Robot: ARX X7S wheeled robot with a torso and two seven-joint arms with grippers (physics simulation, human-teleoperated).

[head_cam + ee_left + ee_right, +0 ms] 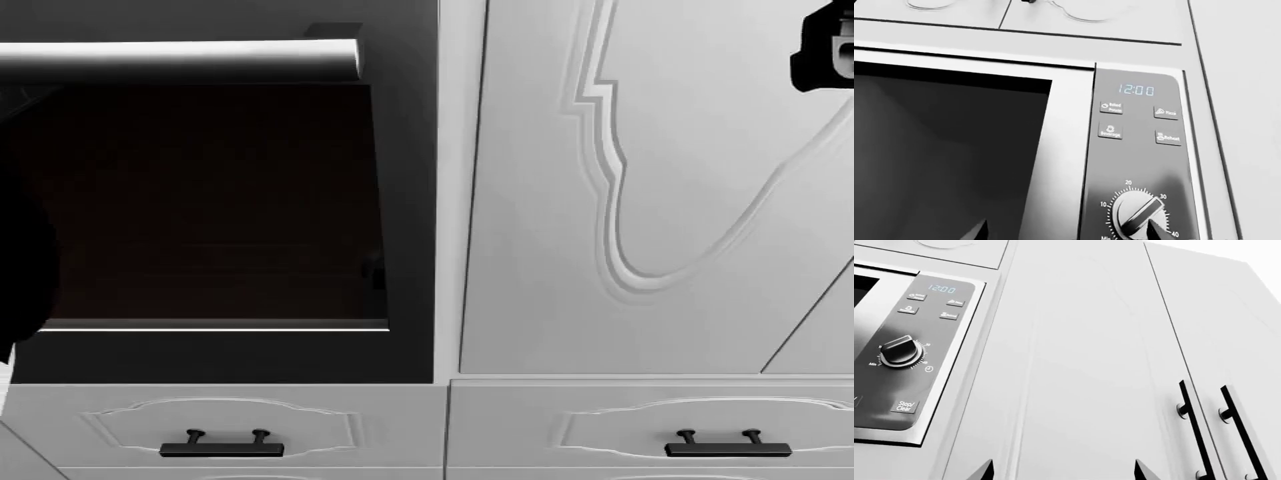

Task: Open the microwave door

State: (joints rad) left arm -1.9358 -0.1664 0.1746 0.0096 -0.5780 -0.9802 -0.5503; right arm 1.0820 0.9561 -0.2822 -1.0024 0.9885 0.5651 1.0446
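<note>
Two dark fingertips (977,231) of the left gripper (1064,231) poke into the left wrist view, set well apart with nothing between them, so that gripper is spread wide and empty. Straight ahead of it sits the microwave: the dark door (947,160) fills the space on one side of the control panel (1141,160), whose clock (1135,90) reads 12:00 above four buttons and a timer dial (1139,216). One fingertip lies over the door glass, the other over the dial, so the gripper straddles the door's panel-side edge. The right gripper (1064,470) is likewise wide and empty, its tips facing a white cabinet door (1081,365) beside the panel, with two black handles (1217,430) further out; the microwave is off to one side of it and looks farther away. From the head, an oven (200,200) with a bright bar handle (180,60) shows above two drawers (220,430); the microwave itself is out of that view. My judgement: the left arm is the nearer and better aimed. The door's free edge runs vertically along the panel, so the pull should start there and swing away from the panel. No door handle is visible.
</note>
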